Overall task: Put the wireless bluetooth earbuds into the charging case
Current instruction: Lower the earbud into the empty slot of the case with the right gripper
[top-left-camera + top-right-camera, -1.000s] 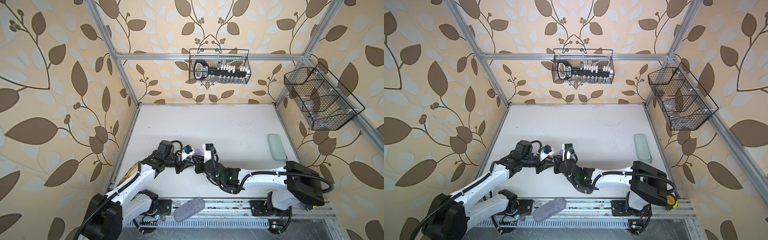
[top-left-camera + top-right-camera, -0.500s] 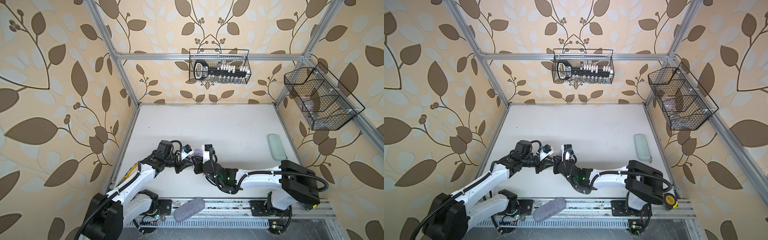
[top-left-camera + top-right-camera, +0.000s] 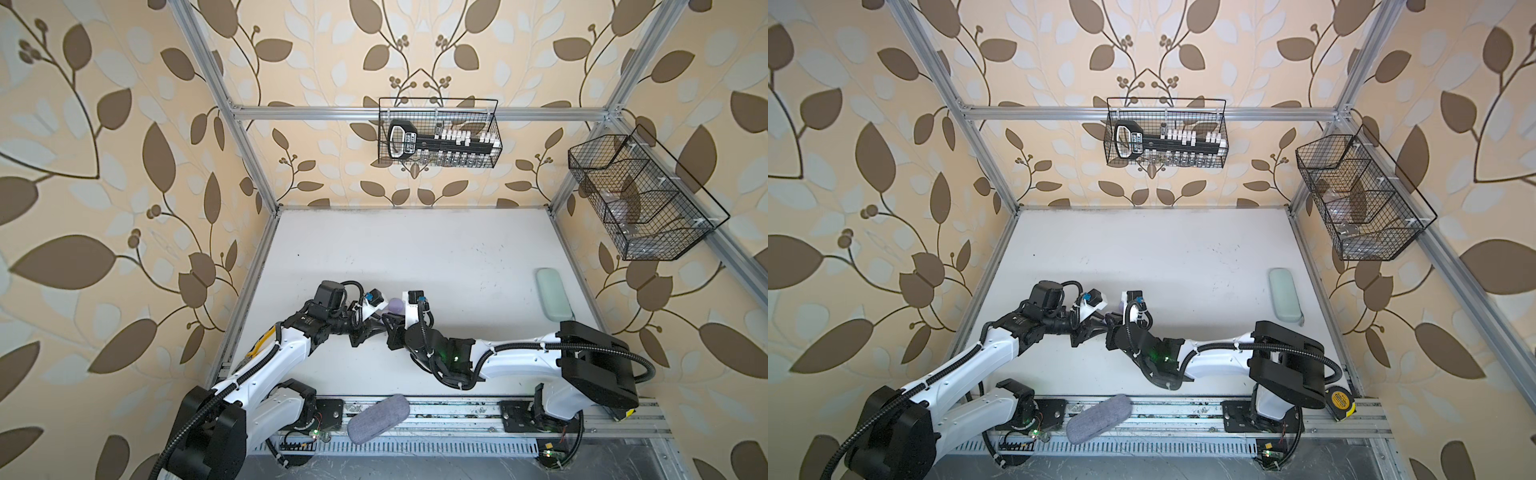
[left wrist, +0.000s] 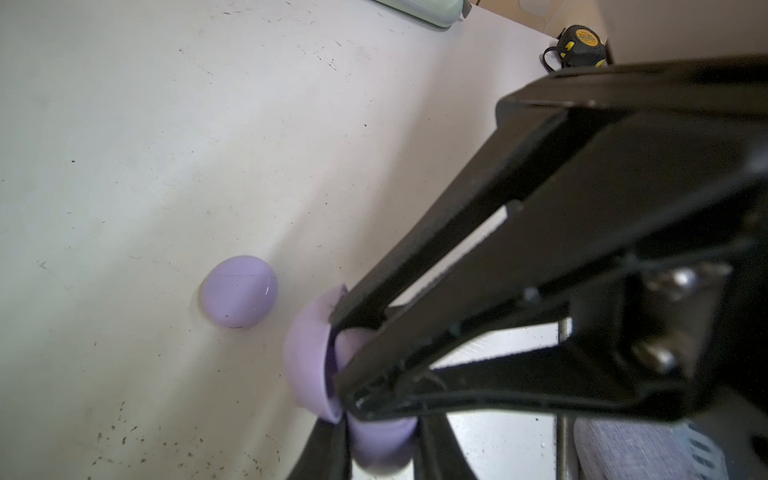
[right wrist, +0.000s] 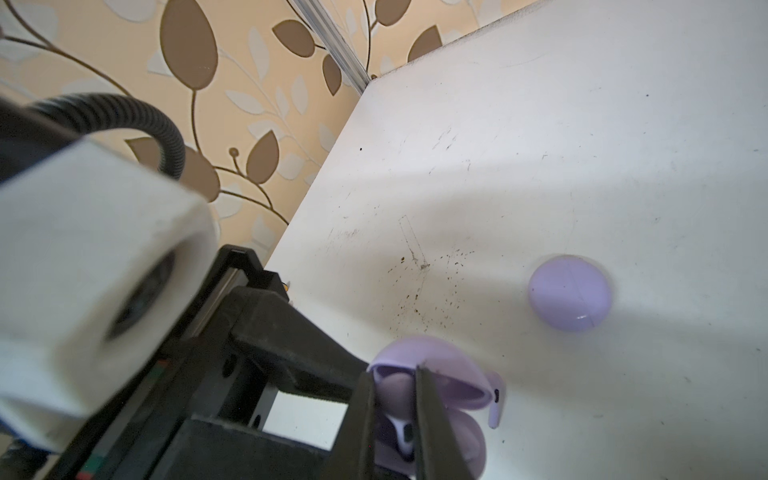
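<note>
1. Together, the two arms meet low in the middle of both top views, over the white table (image 3: pixel 415 249).
2. The left gripper (image 4: pixel 340 357) is clenched on the open charging case (image 4: pixel 307 357). Its black fingers pinch the case near where the raised lid meets the base.
3. The right gripper (image 5: pixel 392 374) is closed tight on one earbud (image 5: pixel 401 430), whose pale stem shows between the two thin fingers.
4. That earbud is inside the open case, between lid and base. Whether it is seated in its socket cannot be told.
5. A closed lavender case (image 4: pixel 239 291) lies on the table near the open one, apart from both grippers.
6. In a top view, a pale green glasses case (image 3: pixel 552 293) lies at the right of the table, close to the wall.
7. A grey fabric case (image 3: pixel 378 417) rests on the metal rail at bottom centre.
8. A yellow-and-black tape measure (image 3: pixel 1340 405) sits on the rail at lower right.
</note>
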Robot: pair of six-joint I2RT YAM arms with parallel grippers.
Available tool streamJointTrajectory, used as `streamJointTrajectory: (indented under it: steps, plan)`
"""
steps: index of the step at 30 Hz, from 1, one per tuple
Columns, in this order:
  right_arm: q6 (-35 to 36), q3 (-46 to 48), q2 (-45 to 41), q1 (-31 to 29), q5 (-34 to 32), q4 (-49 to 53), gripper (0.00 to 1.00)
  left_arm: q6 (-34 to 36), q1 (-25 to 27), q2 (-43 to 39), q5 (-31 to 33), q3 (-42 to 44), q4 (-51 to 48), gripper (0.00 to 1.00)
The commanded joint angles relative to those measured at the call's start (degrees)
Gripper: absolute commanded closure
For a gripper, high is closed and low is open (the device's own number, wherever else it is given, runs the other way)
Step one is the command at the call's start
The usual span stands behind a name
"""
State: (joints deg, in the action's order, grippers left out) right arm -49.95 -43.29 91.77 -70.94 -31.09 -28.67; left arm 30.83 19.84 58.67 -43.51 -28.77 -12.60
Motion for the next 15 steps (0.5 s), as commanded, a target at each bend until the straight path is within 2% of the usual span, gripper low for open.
streamJointTrajectory:
  steps: [1, 15]
  plan:
    - [-1.0, 1.6, -0.1, -1.1, 0.5, 0.2, 0.85, -0.2, -0.1, -0.2, -2.5, -2.6, 2.1, 1.0]
    - [-1.0, 2.0, -1.9, -1.5, 0.3, 0.0, 0.79, 0.2, -0.1, -0.1, -2.7, -2.6, 1.8, 1.0]
